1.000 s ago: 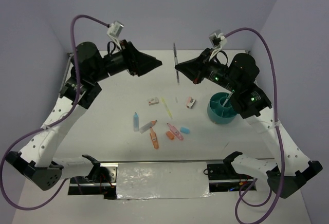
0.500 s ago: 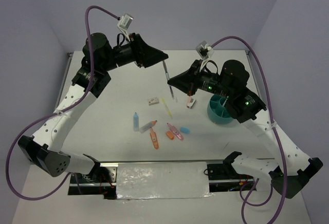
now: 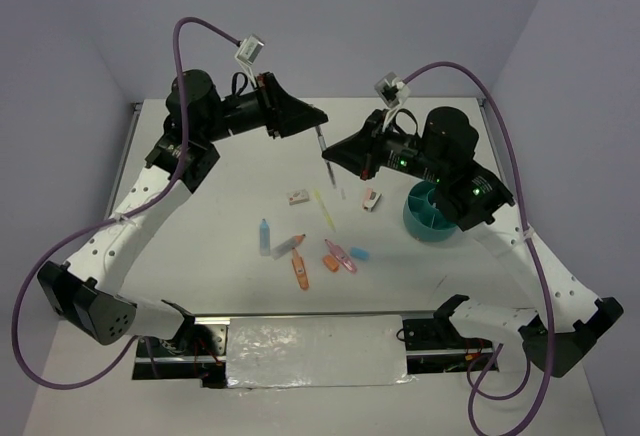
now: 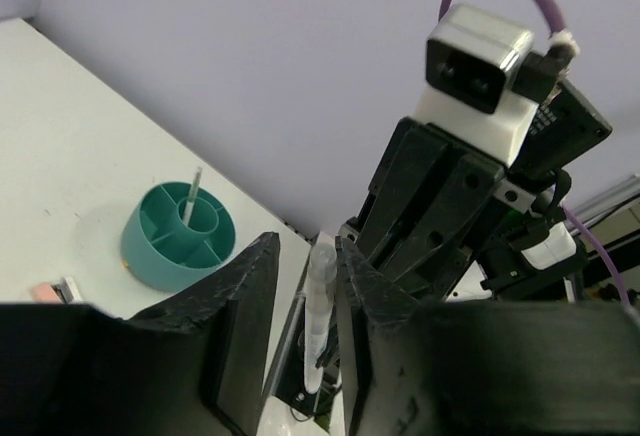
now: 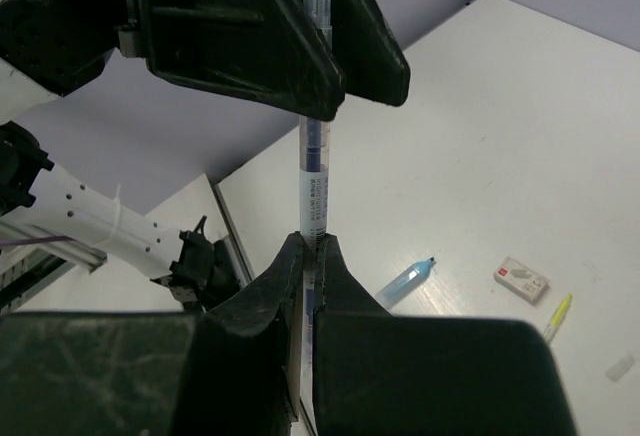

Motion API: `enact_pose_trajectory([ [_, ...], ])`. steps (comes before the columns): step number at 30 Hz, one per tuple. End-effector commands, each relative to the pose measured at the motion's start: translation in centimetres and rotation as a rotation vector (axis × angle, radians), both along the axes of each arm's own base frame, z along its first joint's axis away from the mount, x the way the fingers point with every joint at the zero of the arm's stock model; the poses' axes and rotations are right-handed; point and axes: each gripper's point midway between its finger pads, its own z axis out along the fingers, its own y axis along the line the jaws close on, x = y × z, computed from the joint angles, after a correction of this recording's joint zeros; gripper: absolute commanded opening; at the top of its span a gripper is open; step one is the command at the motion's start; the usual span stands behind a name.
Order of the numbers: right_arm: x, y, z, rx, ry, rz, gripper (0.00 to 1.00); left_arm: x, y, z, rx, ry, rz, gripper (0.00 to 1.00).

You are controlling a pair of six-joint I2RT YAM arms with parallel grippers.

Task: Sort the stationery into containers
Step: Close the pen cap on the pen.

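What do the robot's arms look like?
The left arm and right arm are white lower down, dotted with small holes, and black higher up. A purple cable loops along each to a small silver camera. The left gripper and right gripper are black wedges. Tiny green lights glow on the right arm.

Clear pen upright between the left gripper's parted fingers, teal cup beyond on the white table.

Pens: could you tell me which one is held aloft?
The clear-barrelled pen clamped in the right gripper, its top inside the left gripper; the yellow pen lies on the table; a grey pen stands in the teal cup.
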Motion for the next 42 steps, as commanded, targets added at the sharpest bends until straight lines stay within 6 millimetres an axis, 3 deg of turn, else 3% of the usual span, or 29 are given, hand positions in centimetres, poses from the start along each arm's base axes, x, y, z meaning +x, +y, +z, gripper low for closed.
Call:
enact_pose_trajectory([
  [1, -0.1, -0.2, 2.9, 0.033, -0.061, -0.013, 0.00, -1.6, 0.3, 1.9, -0.050, -0.067, -0.051, 0.39],
  [6, 0.1, 0.0, 3.6, 0.043, -0.065, -0.013, 0.00, -1.7, 0.3, 1.5, -0.040, -0.055, -0.053, 0.13],
  [12, 0.4, 0.3, 3.7, 0.040, -0.067, -0.005, 0.00, -1.5, 0.3, 1.3, -0.025, -0.036, -0.053, 0.00],
  [20, 1.1, 0.4, 5.0, 0.030, -0.090, -0.027, 0.00, -2.1, -0.2, 0.3, -0.031, -0.002, -0.091, 0.00],
  [22, 1.4, 0.3, 6.2, 0.033, -0.118, -0.040, 0.00, -2.5, -0.6, -0.2, -0.017, 0.002, -0.095, 0.00],
  [23, 2.1, 0.4, 5.8, 0.014, -0.104, -0.059, 0.00, -2.8, -1.0, -0.4, -0.006, -0.005, -0.094, 0.00],
  [29, 3.4, -0.2, 11.1, 0.045, -0.205, -0.122, 0.00, -4.9, -2.7, -3.7, 0.043, 0.077, -0.125, 0.00],
  [31, 4.2, -0.2, 11.7, 0.048, -0.211, -0.140, 0.00, -5.2, -2.9, -5.5, 0.059, 0.112, -0.122, 0.00],
  [32, 4.4, -0.7, 13.0, 0.067, -0.231, -0.156, 0.00, -5.9, -2.7, -5.4, 0.057, 0.110, -0.125, 0.00],
  [35, 5.0, -0.6, 14.2, 0.090, -0.242, -0.157, 0.00, -7.3, -2.9, -6.6, 0.059, 0.139, -0.148, 0.00],
  [38, 5.4, -0.3, 15.0, 0.117, -0.240, -0.146, 0.00, -8.5, -3.2, -7.1, 0.046, 0.156, -0.170, 0.00],
  [42, 5.6, 0.6, 13.9, 0.113, -0.219, -0.106, 0.00, -8.7, -2.9, -6.8, 0.047, 0.154, -0.141, 0.00],
])
